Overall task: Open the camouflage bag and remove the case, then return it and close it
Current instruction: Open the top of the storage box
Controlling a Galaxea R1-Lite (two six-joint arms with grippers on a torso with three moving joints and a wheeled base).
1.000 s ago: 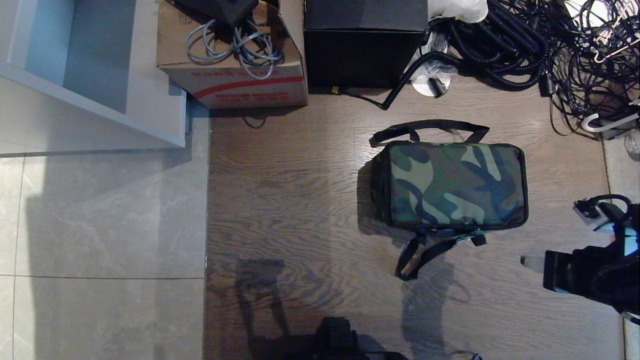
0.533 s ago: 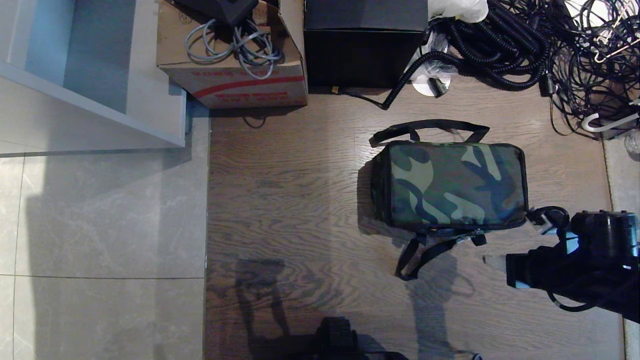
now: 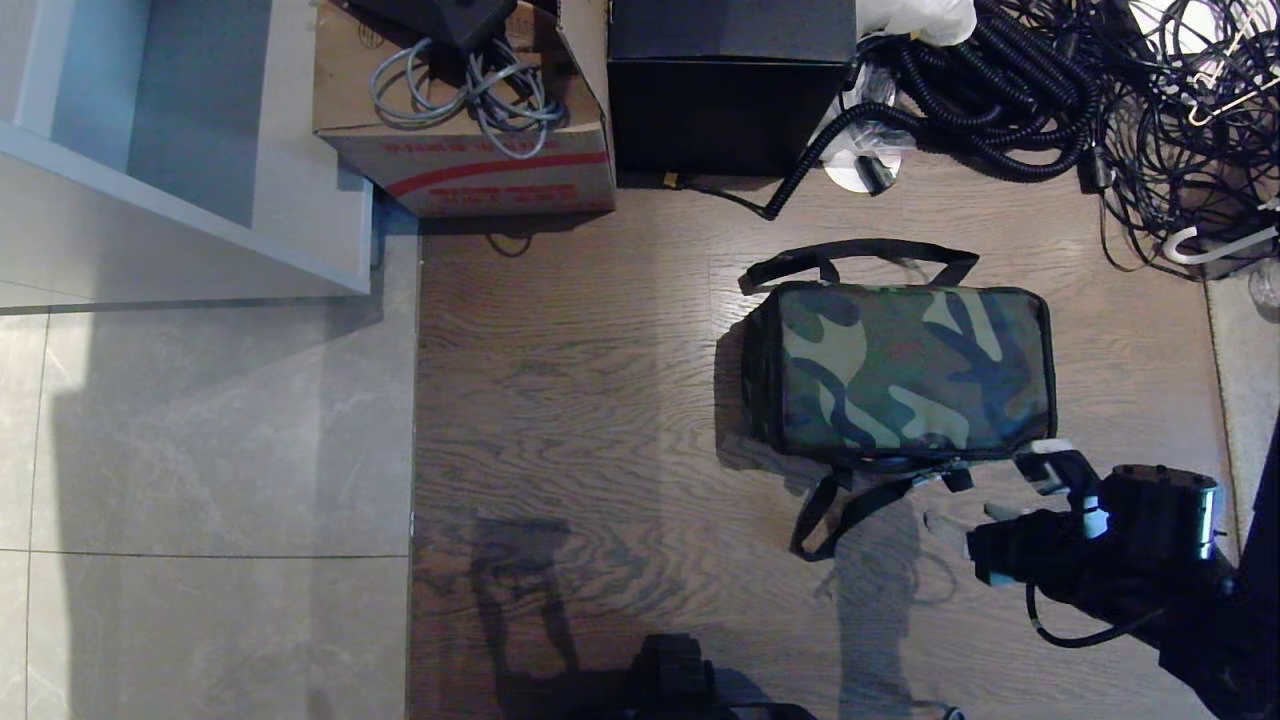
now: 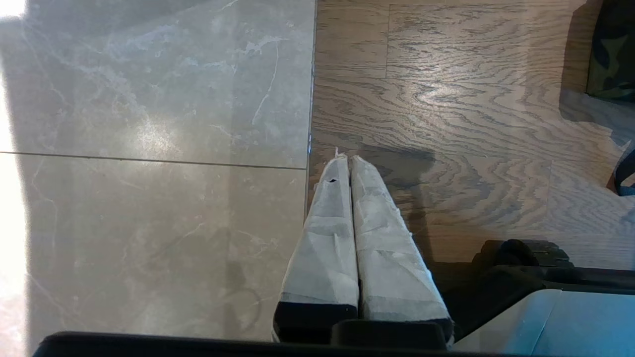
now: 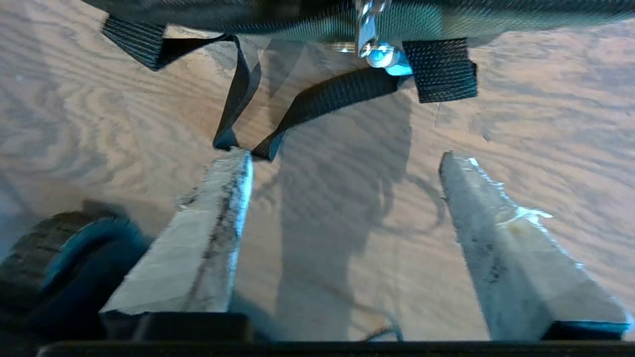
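Observation:
The camouflage bag (image 3: pixel 900 370) lies zipped shut on the wood floor, one black strap (image 3: pixel 860 250) behind it and another (image 3: pixel 850 510) trailing in front. My right gripper (image 3: pixel 990 485) hovers open by the bag's near right corner. In the right wrist view this gripper (image 5: pixel 345 156) has bare floor between its wide-apart fingers. Just ahead of it are the bag's lower edge (image 5: pixel 297 15), the pale zipper pull (image 5: pixel 369 47) and a strap (image 5: pixel 327 96). My left gripper (image 4: pixel 347 158) hangs shut over the seam between tile and wood, far from the bag (image 4: pixel 612 49). The case is partly in view at the edge of the left wrist view.
Behind the bag stand a cardboard carton (image 3: pixel 470 150) with grey cables on it and a black box (image 3: pixel 730 90). A tangle of black hoses and wires (image 3: pixel 1050 90) fills the back right. A white cabinet (image 3: pixel 200 150) and grey tiles (image 3: pixel 200 450) lie to the left.
My right arm has swung in from the right edge toward the bag's near right corner, and its fingers have spread apart. The bag and the left arm have not moved.

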